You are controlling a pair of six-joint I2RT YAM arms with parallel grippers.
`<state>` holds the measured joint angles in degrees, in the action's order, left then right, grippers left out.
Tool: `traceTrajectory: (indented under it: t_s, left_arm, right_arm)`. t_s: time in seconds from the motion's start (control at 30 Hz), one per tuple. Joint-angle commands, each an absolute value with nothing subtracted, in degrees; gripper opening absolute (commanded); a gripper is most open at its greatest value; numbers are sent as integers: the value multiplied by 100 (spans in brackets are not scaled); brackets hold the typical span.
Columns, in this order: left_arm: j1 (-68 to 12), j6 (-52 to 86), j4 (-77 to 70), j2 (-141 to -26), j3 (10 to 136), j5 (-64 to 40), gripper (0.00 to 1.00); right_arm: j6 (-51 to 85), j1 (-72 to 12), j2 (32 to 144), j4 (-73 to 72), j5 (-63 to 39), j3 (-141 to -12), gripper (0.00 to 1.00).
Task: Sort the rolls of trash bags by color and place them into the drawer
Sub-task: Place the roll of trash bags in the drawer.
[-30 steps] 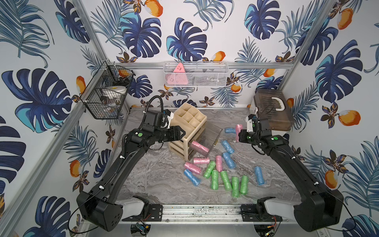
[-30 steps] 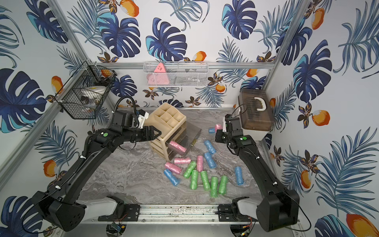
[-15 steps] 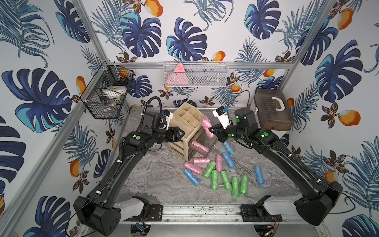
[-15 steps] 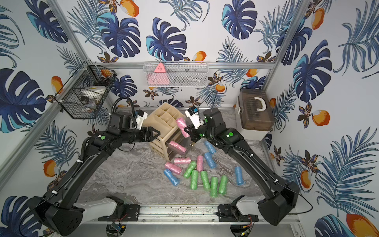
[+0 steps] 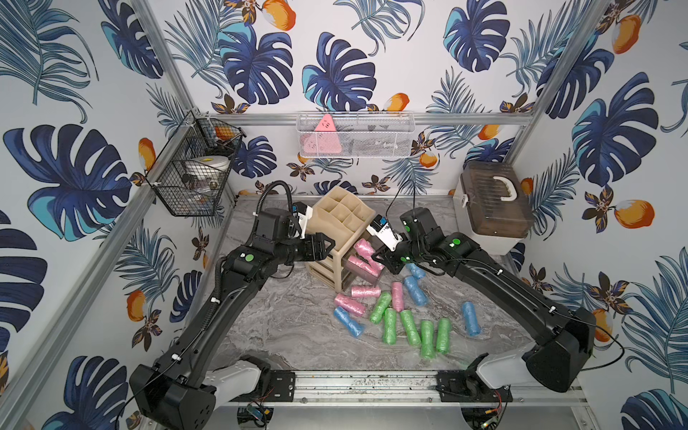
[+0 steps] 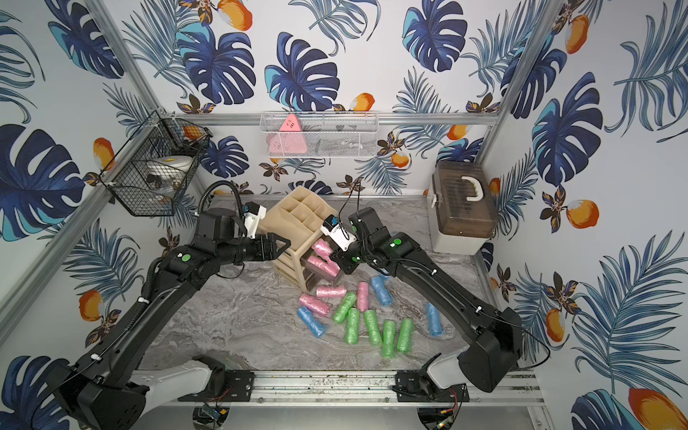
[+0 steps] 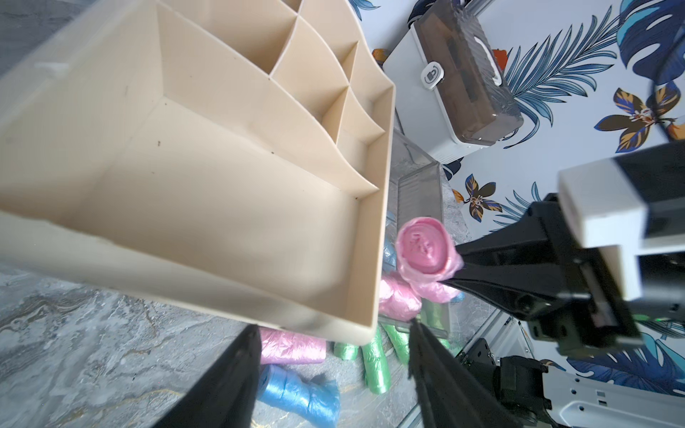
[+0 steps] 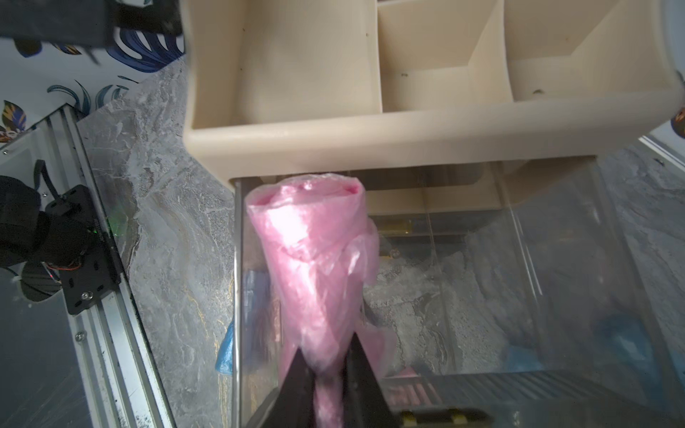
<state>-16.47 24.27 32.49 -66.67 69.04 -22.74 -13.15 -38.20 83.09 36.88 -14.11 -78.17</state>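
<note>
In both top views the right fingers (image 5: 379, 256) clench one end of a pink roll (image 5: 363, 246). They hold it tilted over the clear drawer (image 5: 348, 264), which is pulled out of the beige organiser (image 5: 342, 212) at the far middle of the bench (image 5: 290, 320). The likely aim is to drop it beside the pink lying inside, so that drawer takes one colour. The left fingers (image 6: 279, 244) rest against the organiser's left side, probably to steady it. The loose rolls (image 5: 409, 327), green, blue and pink, lie scattered on the bench just near and right of the drawer.

In the left wrist view the left fingers (image 7: 230, 385) stand apart on either side of the organiser's (image 7: 185, 166) corner. Whether they pinch it I cannot tell. The pink roll (image 7: 424, 252) shows its end here, a tight spiral with loose film flaring round it.

In the right wrist view the right fingers (image 8: 296, 378) grasp the pink roll (image 8: 315, 259) by one end. It hangs directly over the drawer's (image 8: 556, 259) open space, its free end pointing toward the organiser (image 8: 370, 140). The film is glossy, crinkled and half see-through. It looks soft, so a grip on one end may squash it.
</note>
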Motion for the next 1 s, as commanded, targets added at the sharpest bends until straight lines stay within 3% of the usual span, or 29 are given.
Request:
traceTrajectory:
  t_s: [0.0, 0.23, 0.5, 0.57, 0.77, 0.97]
  left_arm:
    - [-1641, 2235, 2899, -6584, 6831, -2358, 68]
    - [-1640, 1849, 2733, -6451, 6707, -2338, 69]
    - [-1637, 1759, 2725, -6566, 6794, -2372, 69]
    - [-1642, 1784, 2675, -6535, 6762, -2340, 69]
    - [-1648, 1629, 2608, -6412, 6675, -1987, 69]
    - [-1661, 1653, 2392, -6017, 6308, -1768, 70]
  right_arm:
    - [-1399, -3825, 8370, 3806, -1254, -7809, 18]
    - [-1468, -3827, 8660, 4064, -991, -8208, 23]
    - [-1406, -3841, 8834, 4165, -733, -8482, 53]
    - [-1301, -3845, 8693, 4012, -622, -8372, 57]
    - [-571, -3808, 7681, 3213, 458, -7647, 62]
    - [607, -3701, 6989, 3562, 1315, -7128, 58]
